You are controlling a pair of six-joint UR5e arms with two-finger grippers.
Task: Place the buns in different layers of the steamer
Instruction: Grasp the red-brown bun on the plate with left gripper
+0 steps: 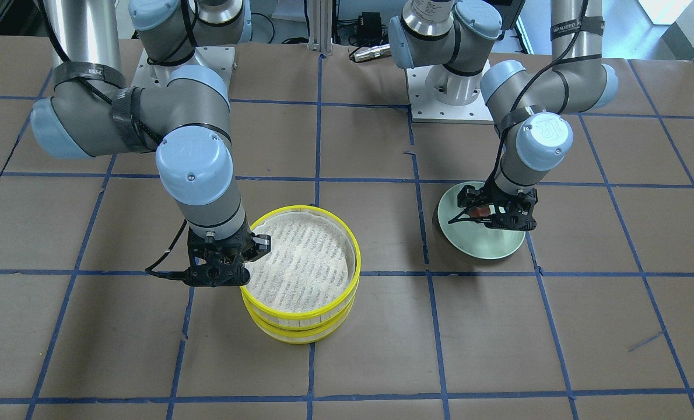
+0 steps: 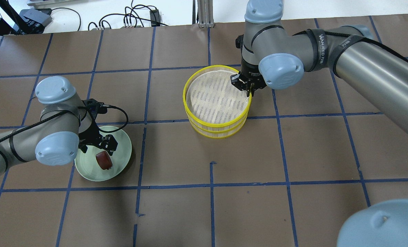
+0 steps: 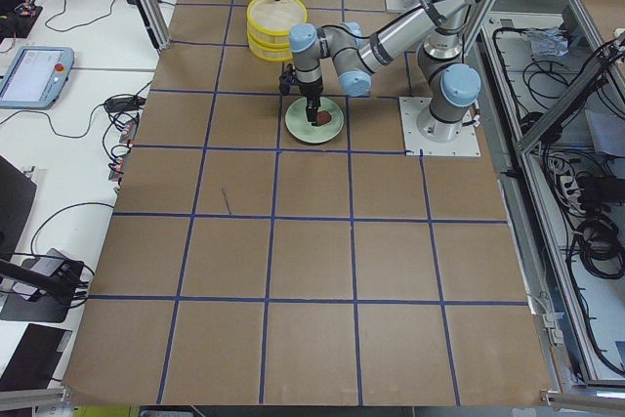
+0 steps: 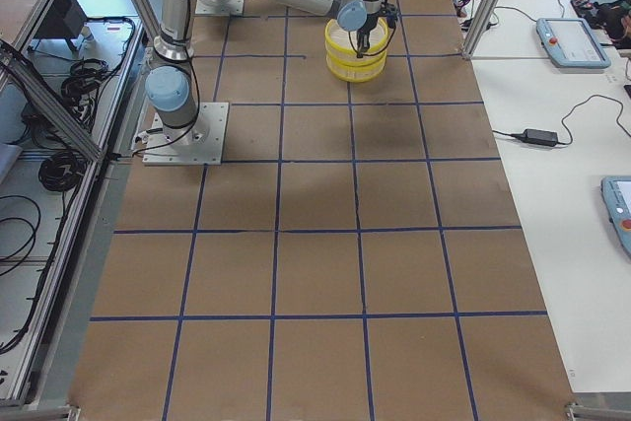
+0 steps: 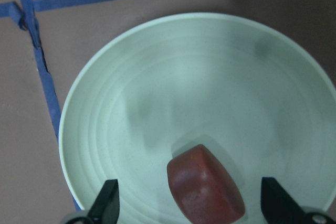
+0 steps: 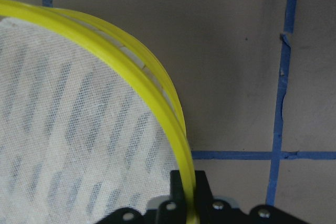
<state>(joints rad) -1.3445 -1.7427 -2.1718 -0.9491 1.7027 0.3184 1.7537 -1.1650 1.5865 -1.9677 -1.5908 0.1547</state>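
Note:
The dark reddish-brown bun (image 2: pixel 104 160) lies on a pale green plate (image 2: pixel 121 139). My left gripper (image 2: pixel 99 146) hangs open just above it. In the left wrist view its fingertips (image 5: pixel 107 203) stand on either side of the bun (image 5: pixel 206 190) without touching it. The two yellow-rimmed steamer layers are stacked, with the top layer (image 2: pixel 187 106) over the lower one (image 2: pixel 217 134). The top layer's cloth base (image 1: pixel 300 262) holds nothing. My right gripper (image 2: pixel 248 90) is shut on the top layer's rim (image 6: pixel 157 103). The white bun is not in view.
The brown table top (image 2: pixel 293 154) is marked with a blue tape grid. The plate (image 1: pixel 487 248) sits about one grid square from the steamer (image 1: pixel 300 326). The arm bases stand at the table's robot side. Cables and pendants lie beyond the table edges.

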